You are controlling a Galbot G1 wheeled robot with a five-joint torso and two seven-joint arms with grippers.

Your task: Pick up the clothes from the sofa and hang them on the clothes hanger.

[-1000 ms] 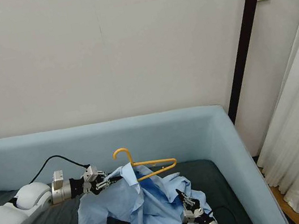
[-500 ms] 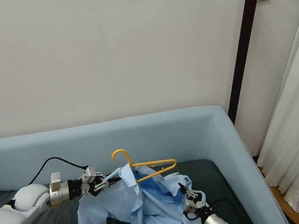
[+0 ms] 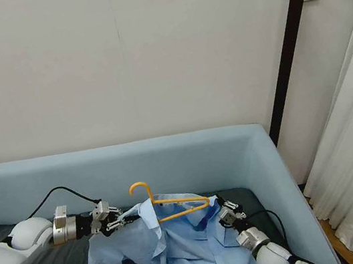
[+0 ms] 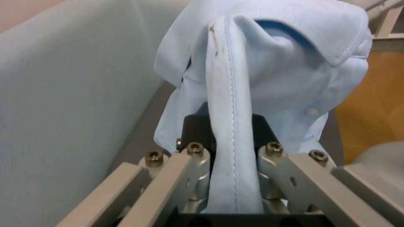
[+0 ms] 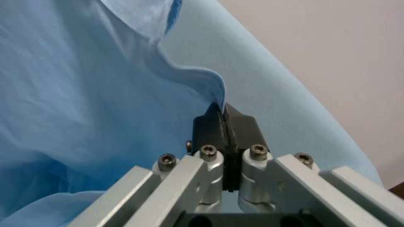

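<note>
Two hands are gripping the crumpled light-blue cotton shirt (image 3: 183, 253), which is lying in a heap on the dark seat of the pale blue upholstered sofa (image 3: 167, 157). A thin yellow clothes hanger (image 3: 181, 200) is resting at the top of the heap, its hook standing clear of the cloth. The left hand (image 3: 113, 218) is clamping a stitched edge on the shirt's left side. The right hand (image 3: 225, 212) is pinching a fold of the edge near the sofa's right arm. To my eye, the lift is calling for both arms to rise evenly, holding the cloth taut so the hanger is not tipping out.
</note>
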